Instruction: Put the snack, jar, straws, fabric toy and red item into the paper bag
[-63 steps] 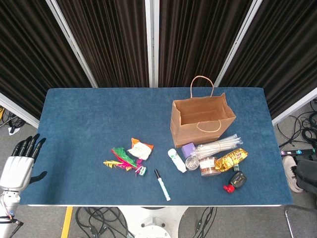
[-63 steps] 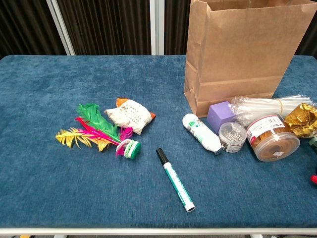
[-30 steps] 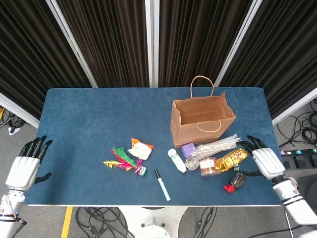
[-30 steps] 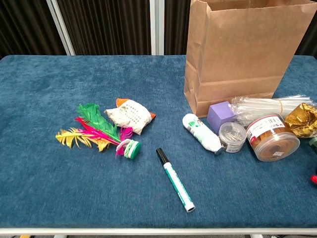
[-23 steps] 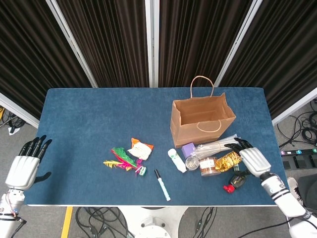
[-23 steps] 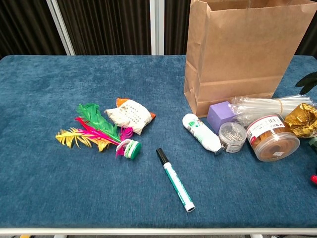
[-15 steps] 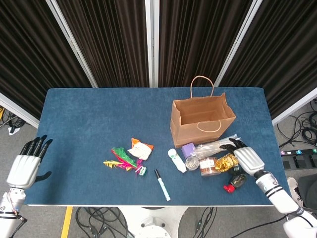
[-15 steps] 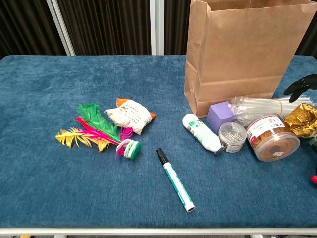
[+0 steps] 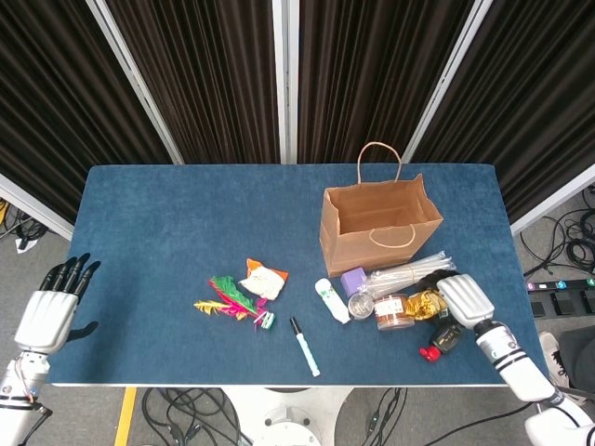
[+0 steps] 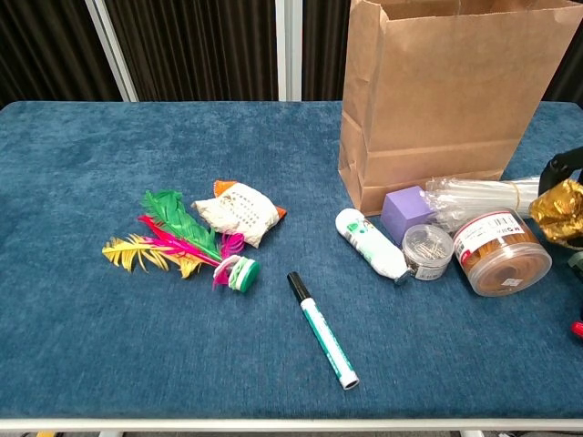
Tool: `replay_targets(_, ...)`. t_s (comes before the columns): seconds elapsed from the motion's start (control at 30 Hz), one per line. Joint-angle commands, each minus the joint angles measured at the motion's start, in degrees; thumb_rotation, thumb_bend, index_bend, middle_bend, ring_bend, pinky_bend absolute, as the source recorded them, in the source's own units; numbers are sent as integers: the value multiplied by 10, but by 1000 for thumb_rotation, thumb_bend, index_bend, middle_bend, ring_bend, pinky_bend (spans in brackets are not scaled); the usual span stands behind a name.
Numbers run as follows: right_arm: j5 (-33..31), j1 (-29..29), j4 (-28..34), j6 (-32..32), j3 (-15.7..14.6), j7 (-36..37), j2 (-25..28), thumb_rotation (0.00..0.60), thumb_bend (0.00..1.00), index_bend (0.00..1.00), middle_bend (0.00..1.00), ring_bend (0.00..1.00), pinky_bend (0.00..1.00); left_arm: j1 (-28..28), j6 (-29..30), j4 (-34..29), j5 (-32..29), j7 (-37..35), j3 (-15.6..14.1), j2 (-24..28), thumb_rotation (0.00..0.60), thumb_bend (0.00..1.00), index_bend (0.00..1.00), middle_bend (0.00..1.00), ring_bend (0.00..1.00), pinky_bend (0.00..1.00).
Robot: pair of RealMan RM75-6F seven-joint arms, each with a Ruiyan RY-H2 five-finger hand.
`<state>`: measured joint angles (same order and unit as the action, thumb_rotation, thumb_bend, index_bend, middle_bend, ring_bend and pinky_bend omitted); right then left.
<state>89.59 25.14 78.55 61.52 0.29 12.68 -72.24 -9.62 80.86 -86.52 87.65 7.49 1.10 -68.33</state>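
Observation:
The paper bag (image 9: pixel 379 223) stands upright and open at the table's right; in the chest view the paper bag (image 10: pixel 451 100) fills the top right. In front of it lie the straws (image 9: pixel 409 272), the jar (image 9: pixel 392 312) and the gold snack (image 9: pixel 426 303). My right hand (image 9: pixel 462 299) lies over the snack's right end, and its dark fingers (image 10: pixel 563 167) curl down onto the snack (image 10: pixel 560 211). The red item (image 9: pixel 429 353) sits near the front edge. At mid table lies the fabric toy (image 9: pixel 265 277). My left hand (image 9: pixel 45 316) hangs open beyond the table's left edge.
Coloured feathers (image 9: pixel 228 299), a marker (image 9: pixel 304 346), a white bottle (image 9: pixel 331 300), a purple cube (image 9: pixel 352 280), a small clear pin tub (image 9: pixel 360 304) and a black object (image 9: pixel 447 336) also lie on the blue table (image 9: pixel 167 223). Black curtains hang behind.
My right hand came in from the right, moved left over the snack, and its fingers have curled down onto it. The left hand has barely moved.

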Motion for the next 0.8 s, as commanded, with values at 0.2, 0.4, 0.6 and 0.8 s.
replay_targets(0.2,24,-27,110,98,20,-44,86,600,241,645,502,366,455,-1,9,-13,12,-1,-1,2,600,92,109,120,27,136)
replay_targets(0.4,62,-53,285,166,32,-124,221,600,244,658,514,380,471,0,14,-20,21,-4,-5,6,600,92,109,120,26,136)
replay_targets(0.6,92,-55,451,205,67,-169,353,600,250,660,518,383,475,2,23,-29,30,-5,-7,9,600,92,109,120,26,136)
replay_targets(0.8,38,-10,550,190,138,-237,417,600,251,664,520,386,479,5,29,-34,30,-6,-6,16,600,91,110,120,26,136)
